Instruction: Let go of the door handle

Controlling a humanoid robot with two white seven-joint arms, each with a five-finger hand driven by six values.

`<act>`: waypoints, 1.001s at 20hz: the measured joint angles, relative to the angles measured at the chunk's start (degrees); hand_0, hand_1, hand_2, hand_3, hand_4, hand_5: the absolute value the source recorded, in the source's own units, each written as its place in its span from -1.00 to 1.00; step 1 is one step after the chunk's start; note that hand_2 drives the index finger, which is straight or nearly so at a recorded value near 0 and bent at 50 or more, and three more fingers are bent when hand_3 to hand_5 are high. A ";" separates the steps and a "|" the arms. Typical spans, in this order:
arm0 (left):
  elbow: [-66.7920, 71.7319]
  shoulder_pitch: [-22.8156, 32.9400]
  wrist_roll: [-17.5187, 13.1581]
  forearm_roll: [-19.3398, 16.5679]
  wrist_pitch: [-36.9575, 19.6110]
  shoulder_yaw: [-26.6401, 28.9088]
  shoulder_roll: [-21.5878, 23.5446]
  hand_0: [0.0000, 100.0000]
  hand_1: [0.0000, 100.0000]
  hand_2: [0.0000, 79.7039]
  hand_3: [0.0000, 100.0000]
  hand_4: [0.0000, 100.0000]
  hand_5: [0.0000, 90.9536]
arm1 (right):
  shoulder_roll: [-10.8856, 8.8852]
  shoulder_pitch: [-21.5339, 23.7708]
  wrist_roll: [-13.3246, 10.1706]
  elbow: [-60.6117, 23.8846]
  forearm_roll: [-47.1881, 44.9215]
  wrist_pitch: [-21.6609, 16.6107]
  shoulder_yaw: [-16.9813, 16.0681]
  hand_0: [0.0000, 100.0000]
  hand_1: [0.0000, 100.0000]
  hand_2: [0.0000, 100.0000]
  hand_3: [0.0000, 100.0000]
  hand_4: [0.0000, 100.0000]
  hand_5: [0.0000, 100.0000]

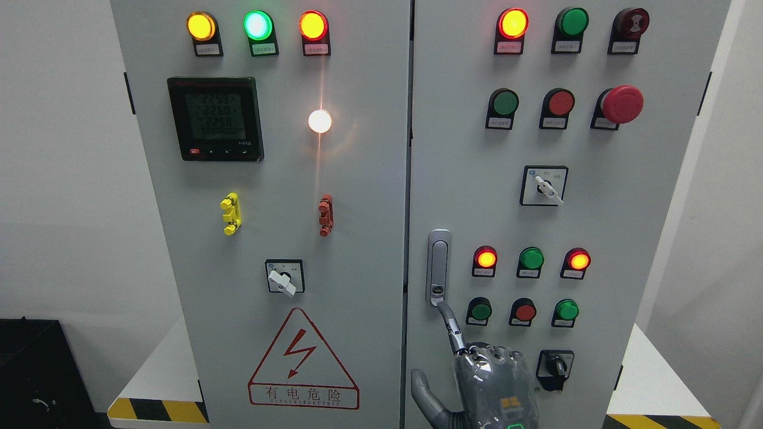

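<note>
— Walls?
— Plain white wall (59, 179) at left, another white wall (715, 238) at right, both bare and evenly lit
— Floor?
— Pale floor (161, 369) showing low on both sides, edged with yellow-and-black hazard stripes (158, 410) at the lower left and again at the lower right
— Furniture?
— Only a black box (36, 369) in the bottom left corner, standing against the left wall
— Light?
— Soft and even, no hard shadows on the walls
</note>
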 measured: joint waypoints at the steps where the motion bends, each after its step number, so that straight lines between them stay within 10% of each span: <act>1: 0.00 0.00 0.00 0.00 0.00 0.00 0.00 -0.76 0.11 -1.00 -1.00 -1.00 -1.00 | 0.00 -0.26 0.00 0.19 0.28 0.00 0.03 -0.13 -0.45 -0.87 0.98 0.95 1.00; 20: 0.00 0.00 0.00 0.00 0.00 0.00 0.00 -0.76 0.11 -1.00 -1.00 -1.00 -1.00 | 0.05 -3.53 -0.30 3.63 3.38 2.57 0.28 -0.13 -0.45 -0.89 0.98 0.95 1.00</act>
